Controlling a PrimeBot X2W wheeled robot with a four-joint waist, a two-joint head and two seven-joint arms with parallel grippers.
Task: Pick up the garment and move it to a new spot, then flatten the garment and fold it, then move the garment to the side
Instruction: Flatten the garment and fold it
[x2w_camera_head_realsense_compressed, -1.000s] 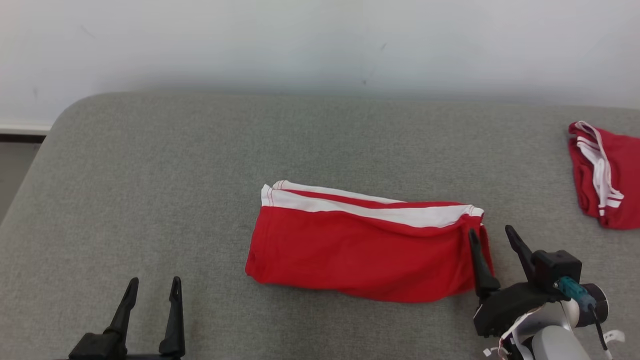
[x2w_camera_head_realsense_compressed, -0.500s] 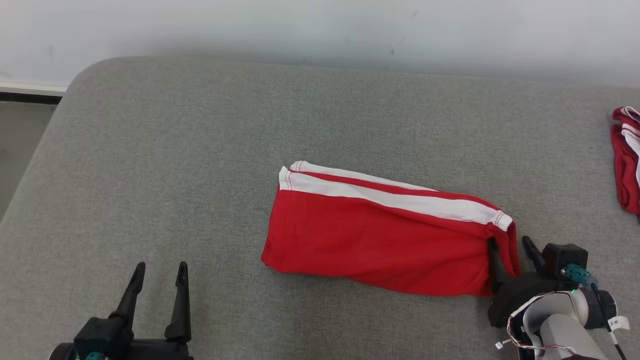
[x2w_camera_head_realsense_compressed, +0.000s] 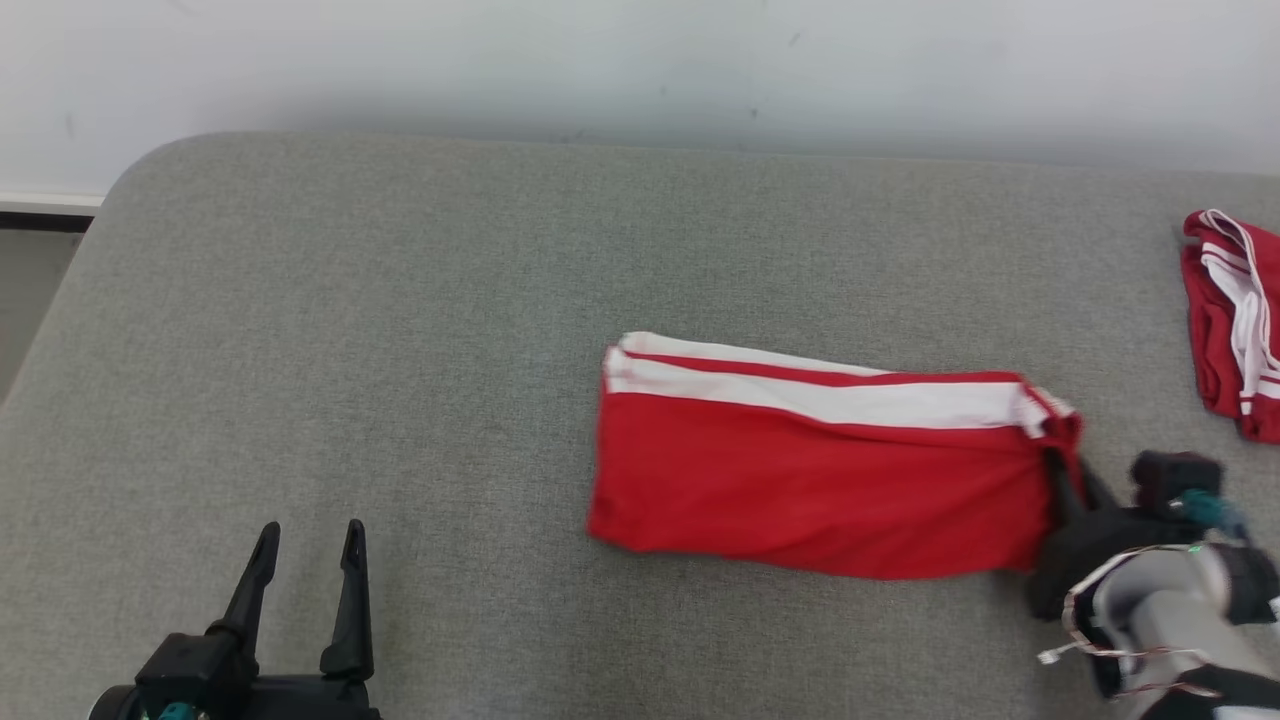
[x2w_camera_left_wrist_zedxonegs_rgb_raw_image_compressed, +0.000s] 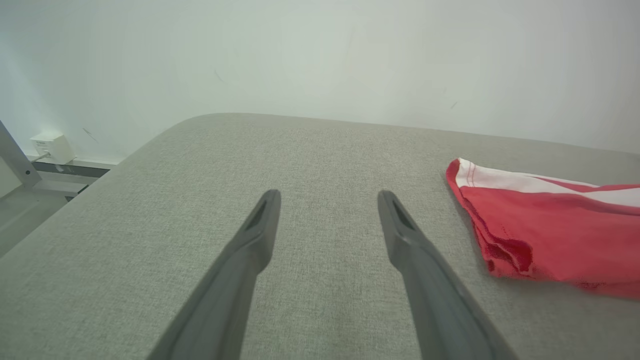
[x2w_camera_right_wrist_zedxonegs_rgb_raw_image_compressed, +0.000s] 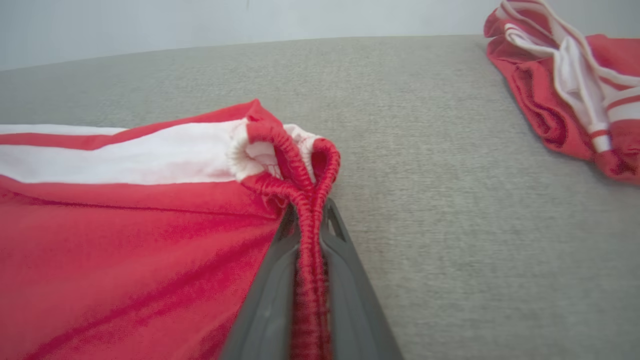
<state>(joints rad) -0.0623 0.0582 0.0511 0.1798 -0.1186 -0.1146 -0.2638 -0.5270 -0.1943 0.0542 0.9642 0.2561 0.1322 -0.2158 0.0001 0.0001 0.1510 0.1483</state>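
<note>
Grey woven fabric covers the bench (x2w_camera_head_realsense_compressed: 400, 300), which runs back to a plain pale wall (x2w_camera_head_realsense_compressed: 600, 60). The folded red garment (x2w_camera_head_realsense_compressed: 800, 480) with white stripes lies flat on it, stretching away to the left of the right gripper (x2w_camera_right_wrist_zedxonegs_rgb_raw_image_compressed: 308, 207), which is pinched tight on the gathered elastic waistband (x2w_camera_right_wrist_zedxonegs_rgb_raw_image_compressed: 305, 165) at the garment's nearest corner. That hold takes in only the bunched edge, so I judge a sideways drag could pull the top layers ahead of the lower ones and undo the fold. The band could also slip from the narrow pinch, and the rough bench fabric would add friction. Ahead and to the right of this gripper, well apart, a second red garment (x2w_camera_head_realsense_compressed: 1235, 320) lies crumpled and could block a move that way. The left gripper (x2w_camera_head_realsense_compressed: 310, 530) hovers spread wide over bare bench, empty, with the garment's far end off to its right.
</note>
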